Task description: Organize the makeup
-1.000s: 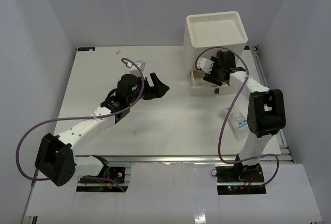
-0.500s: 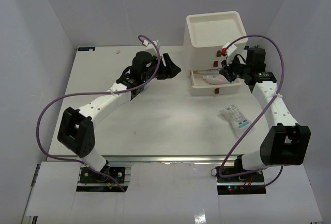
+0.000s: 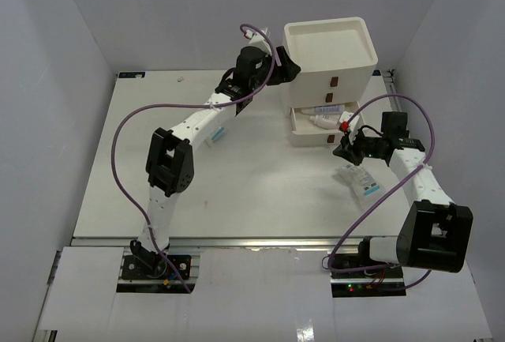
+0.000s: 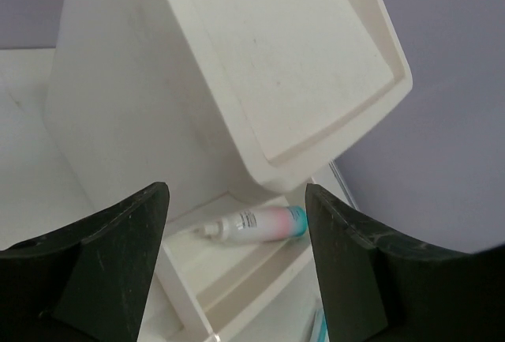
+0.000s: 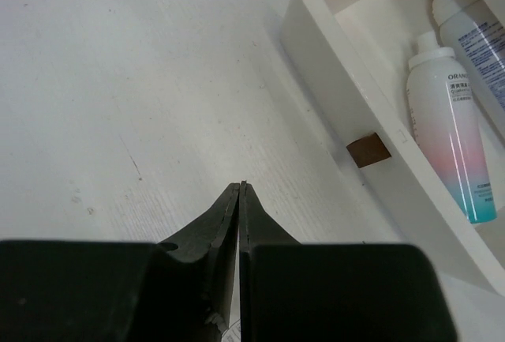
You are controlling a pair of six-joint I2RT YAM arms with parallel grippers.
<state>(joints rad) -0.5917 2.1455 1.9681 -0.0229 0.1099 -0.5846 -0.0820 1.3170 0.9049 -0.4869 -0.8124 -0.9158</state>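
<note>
Right wrist view: we see the right gripper (image 5: 241, 188) clenched, its two black tapered fingers pressed flat together with nothing between them, above the matte white table (image 5: 118, 81), whose surface shows fine grain and small scuffs. Just beyond the tips runs the front wall of the pulled-out bottom drawer (image 5: 327, 65), smooth and painted white, with a small square brown handle (image 5: 368, 150) on it. Inside the drawer lies the pink tube (image 5: 451, 144), a glossy cylinder fading from white through pink to a teal end. Beside it lies a second white tube (image 5: 477, 38) with blue print.

In the left wrist view, the left gripper (image 4: 237, 192) stands released, its broad black fingers wide apart and holding nothing. It is up by the side of the white drawer box (image 4: 142, 105), which has rounded corners and a shallow, tray-like recessed top. Between the fingers we see the pink tube lying in the open drawer.

In the top external view, the right gripper sits in front of the open drawer, near the clear blue-and-white printed packets (image 3: 363, 182). They lie flat on the table, apart from the box. The fingertips do not touch them.
</note>
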